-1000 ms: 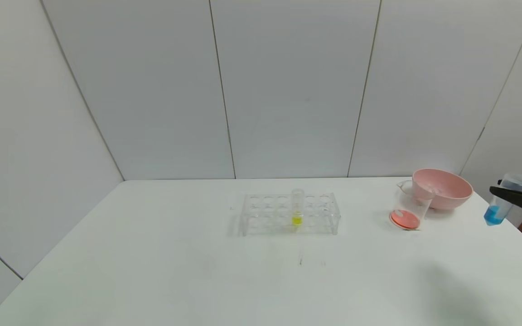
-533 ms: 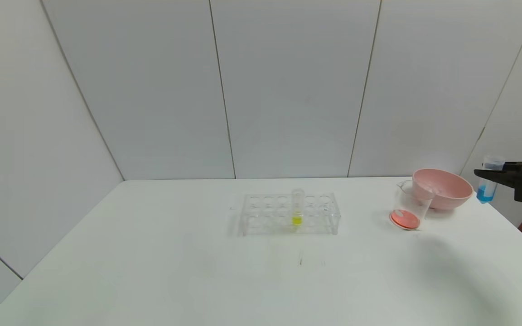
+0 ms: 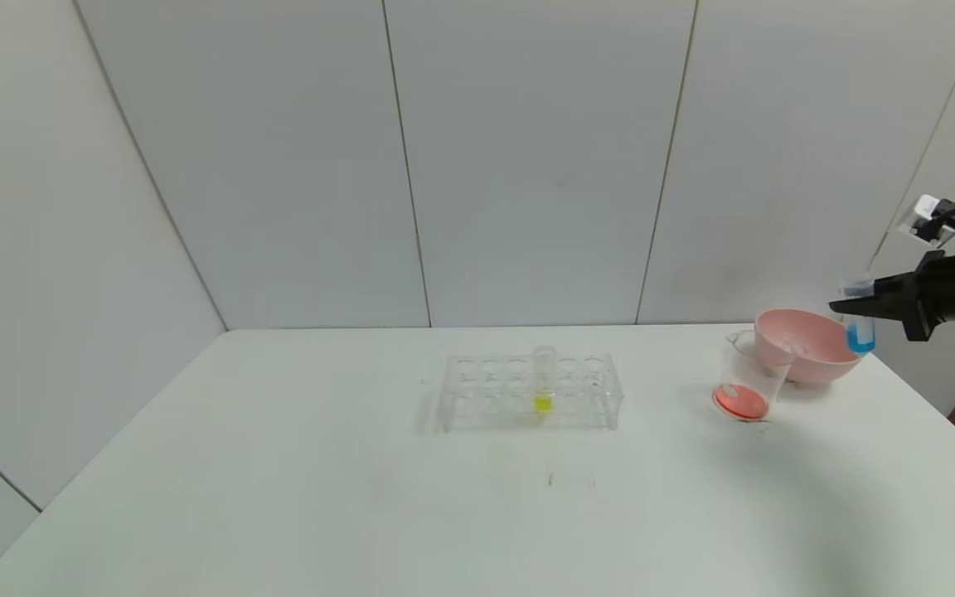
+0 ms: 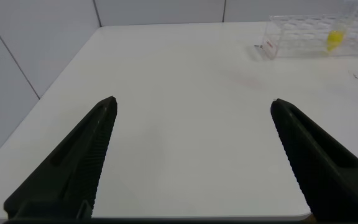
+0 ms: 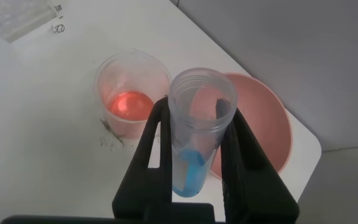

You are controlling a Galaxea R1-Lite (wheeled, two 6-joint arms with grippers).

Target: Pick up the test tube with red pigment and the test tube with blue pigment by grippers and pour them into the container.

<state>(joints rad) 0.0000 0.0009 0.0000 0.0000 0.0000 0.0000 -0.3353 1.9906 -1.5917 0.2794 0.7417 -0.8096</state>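
From the head camera, my right gripper [image 3: 846,308] hangs above the far right of the table [image 3: 278,497], clamped on the blue test tube [image 3: 860,327], which stands nearly upright over the rim of the pink bowl [image 3: 805,344]. The beaker [image 3: 747,385], with red liquid in its bottom, stands just beside the bowl. A clear rack [image 3: 530,391] mid-table holds a yellow tube [image 3: 544,381].

Through my left wrist camera, my left gripper [image 4: 191,155] hovers over bare table with its jaws spread wide, the rack [image 4: 303,38] far off.

Through my right wrist camera, my jaws squeeze the blue test tube [image 5: 197,124] just below its open mouth; the beaker [image 5: 132,93] and bowl [image 5: 263,124] lie underneath.
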